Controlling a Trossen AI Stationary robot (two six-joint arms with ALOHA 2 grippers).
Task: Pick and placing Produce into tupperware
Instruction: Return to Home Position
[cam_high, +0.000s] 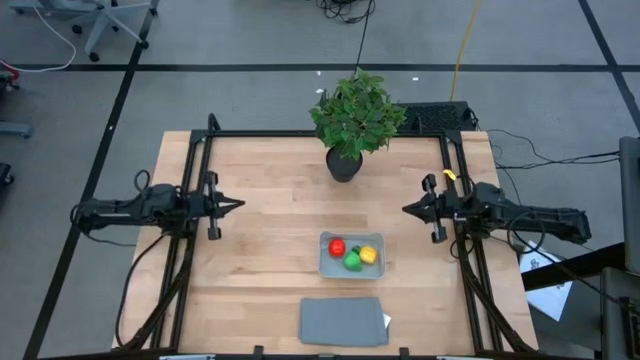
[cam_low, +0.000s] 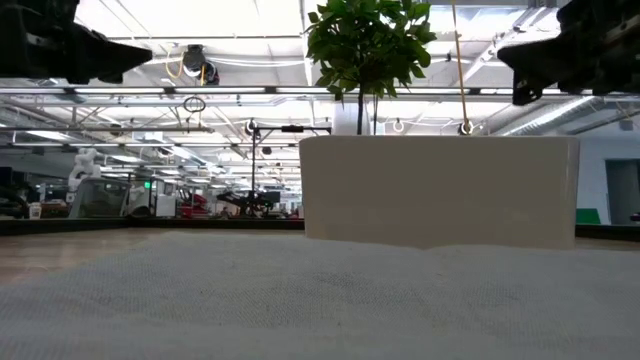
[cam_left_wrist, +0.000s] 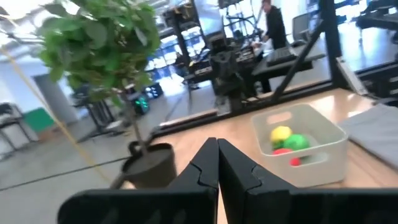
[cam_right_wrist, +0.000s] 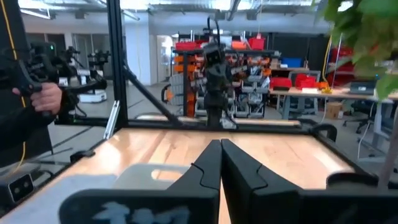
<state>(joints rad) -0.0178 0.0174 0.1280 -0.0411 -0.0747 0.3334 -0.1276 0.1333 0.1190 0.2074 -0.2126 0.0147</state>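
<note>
The opaque tupperware (cam_high: 351, 255) stands on the wooden table near its front middle. Inside it lie the round red piece (cam_high: 337, 247), the round green piece (cam_high: 352, 261) and the yellow piece (cam_high: 368, 255); they also show in the left wrist view (cam_left_wrist: 287, 144). My left gripper (cam_high: 240, 205) is shut and empty, held above the table at its left side. My right gripper (cam_high: 405, 209) is shut and empty, held above the table at its right side. Both point toward the table's middle.
A leafy potted plant (cam_high: 350, 125) stands at the far middle of the table. A flat grey rectangle (cam_high: 343, 321) lies at the front edge, just near of the tupperware. A person (cam_right_wrist: 25, 106) stands beyond the table holding a controller.
</note>
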